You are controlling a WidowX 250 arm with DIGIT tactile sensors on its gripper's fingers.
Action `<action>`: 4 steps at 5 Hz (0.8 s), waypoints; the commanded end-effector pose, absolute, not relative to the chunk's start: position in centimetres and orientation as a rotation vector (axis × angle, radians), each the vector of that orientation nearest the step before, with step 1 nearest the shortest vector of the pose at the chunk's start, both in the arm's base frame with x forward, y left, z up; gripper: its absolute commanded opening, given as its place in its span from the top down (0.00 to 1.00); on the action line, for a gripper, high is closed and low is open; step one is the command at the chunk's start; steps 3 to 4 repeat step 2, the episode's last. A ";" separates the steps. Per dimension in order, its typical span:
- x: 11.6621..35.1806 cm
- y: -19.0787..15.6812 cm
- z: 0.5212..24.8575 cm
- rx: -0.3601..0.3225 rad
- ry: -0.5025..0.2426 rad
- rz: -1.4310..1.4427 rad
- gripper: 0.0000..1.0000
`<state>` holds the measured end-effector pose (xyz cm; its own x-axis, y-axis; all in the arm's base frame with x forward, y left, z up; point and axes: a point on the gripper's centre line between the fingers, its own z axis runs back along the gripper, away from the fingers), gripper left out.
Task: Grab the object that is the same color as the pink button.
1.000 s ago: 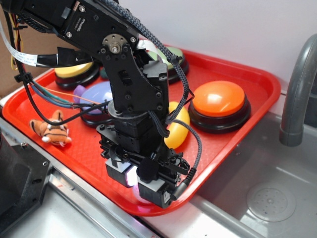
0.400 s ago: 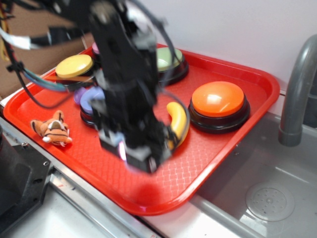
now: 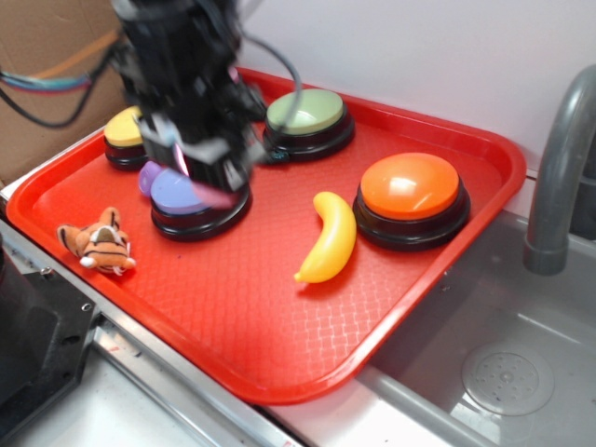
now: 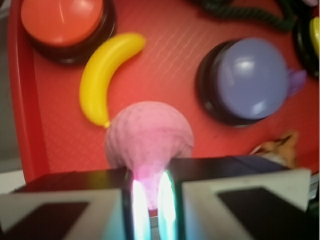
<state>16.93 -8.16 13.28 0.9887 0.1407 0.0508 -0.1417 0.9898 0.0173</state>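
The pink ball (image 4: 149,135) has a dimpled surface and is pinched between my two fingers, bulging out past their tips. My gripper (image 4: 150,192) is shut on it. In the exterior view my gripper (image 3: 200,169) is blurred and hangs over the lavender-blue button (image 3: 182,196); the ball shows only as a pink smear (image 3: 213,195) at its tip. In the wrist view the ball is held above the red tray (image 4: 165,50), apart from it. The pink button is hidden behind my arm.
On the tray (image 3: 279,317) lie a yellow banana (image 3: 328,237), an orange button (image 3: 411,186), a green button (image 3: 305,112), a yellow button (image 3: 124,130), a small purple piece (image 3: 146,175) and a tiger toy (image 3: 98,244). A grey faucet (image 3: 559,168) and sink stand to the right.
My arm has risen from the tray's front edge and swung back and left, carrying the pink ball, until it is over the lavender-blue button. The banana is now uncovered.
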 end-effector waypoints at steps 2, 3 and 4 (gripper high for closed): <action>18.2 0.1 17.9 0.050 -0.083 0.189 1.00; 18.2 0.1 17.9 0.050 -0.083 0.189 1.00; 18.2 0.1 17.9 0.050 -0.083 0.189 1.00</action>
